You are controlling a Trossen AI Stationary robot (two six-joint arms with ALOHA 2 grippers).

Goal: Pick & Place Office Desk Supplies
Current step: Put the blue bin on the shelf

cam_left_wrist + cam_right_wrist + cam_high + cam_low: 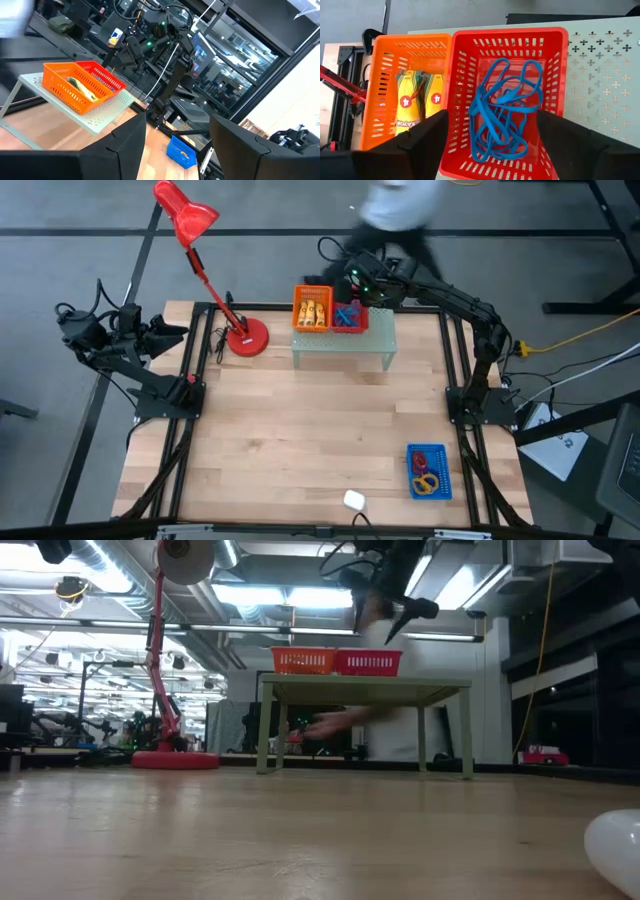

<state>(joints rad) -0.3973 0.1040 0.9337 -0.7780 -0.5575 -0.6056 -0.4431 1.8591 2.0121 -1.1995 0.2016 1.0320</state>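
We see right end effector [362, 292] poised above red basket [509, 100], fingers [422, 145] spread apart, gripping nothing. Tangle of blue loops [502, 107] lies inside red basket. Orange basket [407, 87] touches red one, side by side on pale green riser [345, 340] at far edge of surface [300, 440]; yellow tubes [417, 102] lie within. Blue basket [428, 471] sits near front right corner, holding coloured loops [424, 473]. Left end effector [180, 332] waits at far left, fingers [125, 145] apart, empty. Red lamp [205, 265] stands beside riser. Blurred person [400, 202] beyond far edge.
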